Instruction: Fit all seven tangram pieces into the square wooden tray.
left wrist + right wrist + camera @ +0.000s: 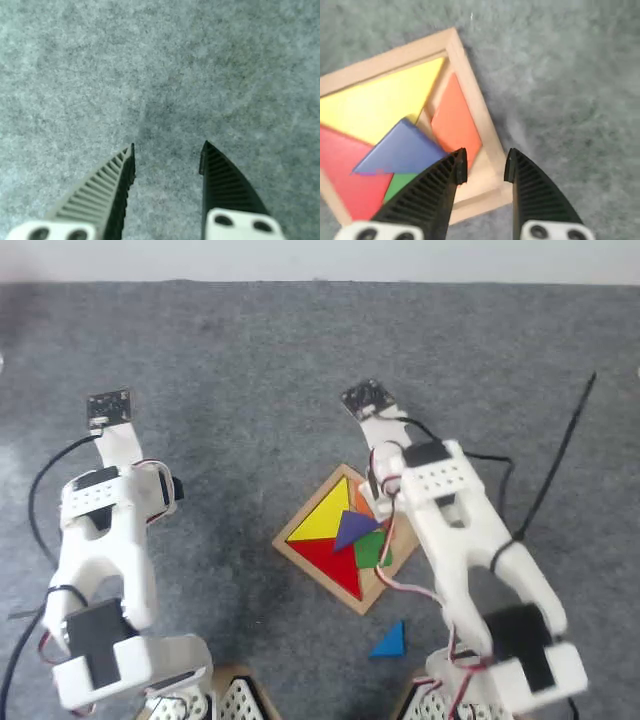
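Jaws apart: left gripper (167, 157) over felt (150, 60), right gripper (485, 162) over tray (475, 100) — blue triangle (390, 642) outside.

yellow triangle (322, 519), red triangle (328, 558), orange parallelogram (456, 124)

Bright, even overhead light; soft shadows on the grey felt (250, 370) under the left arm (100, 550) and beside the wooden tray (315, 574).

On the grey felt bench (220, 380), the square wooden tray (470, 92) held the yellow triangle (322, 515), red triangle (330, 560), green piece (370, 550) and orange parallelogram (455, 120), with the purple triangle (352, 530) lying partly atop them. The blue triangle (389, 641) lay outside, nearer the arm bases.
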Available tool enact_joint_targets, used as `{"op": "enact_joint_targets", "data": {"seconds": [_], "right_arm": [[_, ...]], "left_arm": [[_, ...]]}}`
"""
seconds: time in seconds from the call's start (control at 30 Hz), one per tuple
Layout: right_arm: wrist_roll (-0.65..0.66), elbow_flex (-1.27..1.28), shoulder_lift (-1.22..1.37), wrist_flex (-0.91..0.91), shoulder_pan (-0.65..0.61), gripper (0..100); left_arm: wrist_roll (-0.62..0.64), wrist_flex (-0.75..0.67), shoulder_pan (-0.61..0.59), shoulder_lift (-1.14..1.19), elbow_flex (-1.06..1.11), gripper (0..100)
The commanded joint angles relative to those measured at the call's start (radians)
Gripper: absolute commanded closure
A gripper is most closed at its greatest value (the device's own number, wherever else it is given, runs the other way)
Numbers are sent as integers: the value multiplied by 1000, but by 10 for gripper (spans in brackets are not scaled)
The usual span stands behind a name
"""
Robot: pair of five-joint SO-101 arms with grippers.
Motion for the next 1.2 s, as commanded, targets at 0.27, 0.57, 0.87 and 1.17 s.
{"op": "enact_joint_targets", "data": {"seconds": [0.27, 0.57, 0.87, 1.17], "right_arm": [[14, 41, -15, -67, 42, 858], [66, 37, 12, -133, 54, 858], [68, 2, 97, -143, 15, 858], [68, -120, 214, -136, 5, 858]], "left_arm": [[3, -11, 3, -40, -2, 793], [3, -11, 5, -40, -2, 793], [3, -11, 5, -40, -2, 793], [3, -11, 5, -40, -2, 793]]}}
